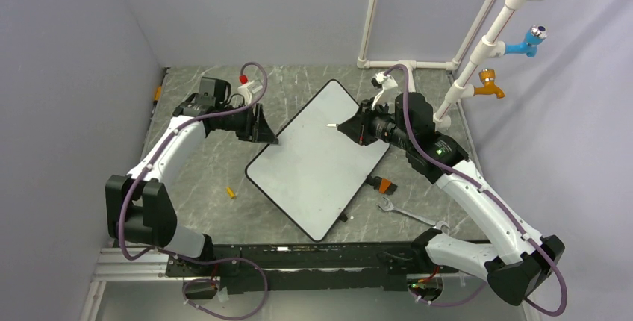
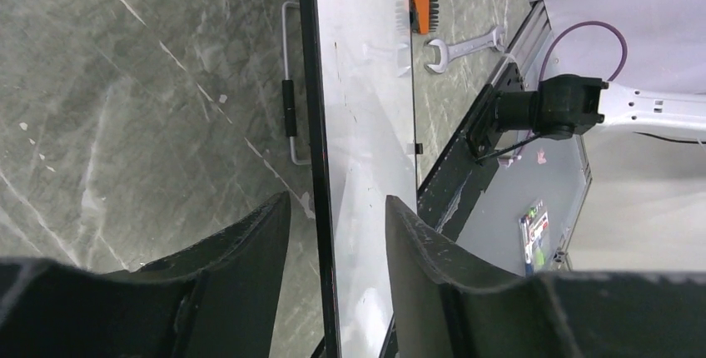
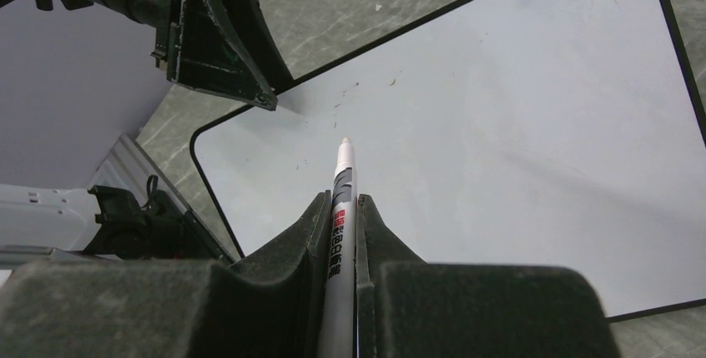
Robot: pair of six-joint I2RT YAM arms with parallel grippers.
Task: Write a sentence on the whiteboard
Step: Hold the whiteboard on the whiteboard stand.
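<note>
White marker pinched in right tool, tip over whiteboard.

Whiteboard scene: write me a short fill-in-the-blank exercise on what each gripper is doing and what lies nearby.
1. The right gripper is shut on a ___.
2. The left gripper has its fingers on either side of the ___'s edge.
3. On the table, near the right arm, lies a metal ___.
Missing words: marker; whiteboard; wrench.
</note>
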